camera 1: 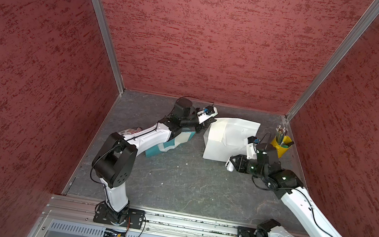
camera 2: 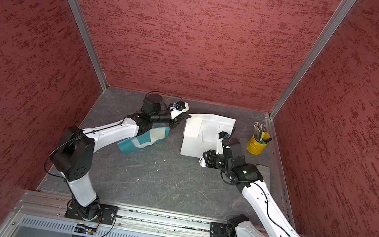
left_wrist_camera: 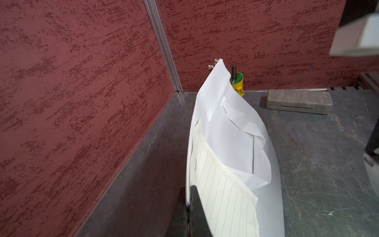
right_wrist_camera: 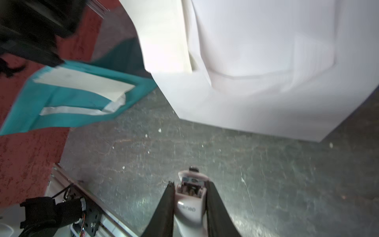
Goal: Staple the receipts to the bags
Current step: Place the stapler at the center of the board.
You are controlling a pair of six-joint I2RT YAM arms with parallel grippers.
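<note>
Receipt (left_wrist_camera: pixel 223 197) — ruled, checkboxed — on white bag (left_wrist_camera: pixel 235 131); stapler (right_wrist_camera: pixel 189 213) lettering blurred.

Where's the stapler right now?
The stapler is clamped in the right end effector, on the robot's right side, just off the near corner of the white bag; both top views show it there.

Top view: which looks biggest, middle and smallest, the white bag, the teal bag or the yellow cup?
1. white bag
2. teal bag, partly hidden under the left arm, so its full size is unsure
3. yellow cup
</note>
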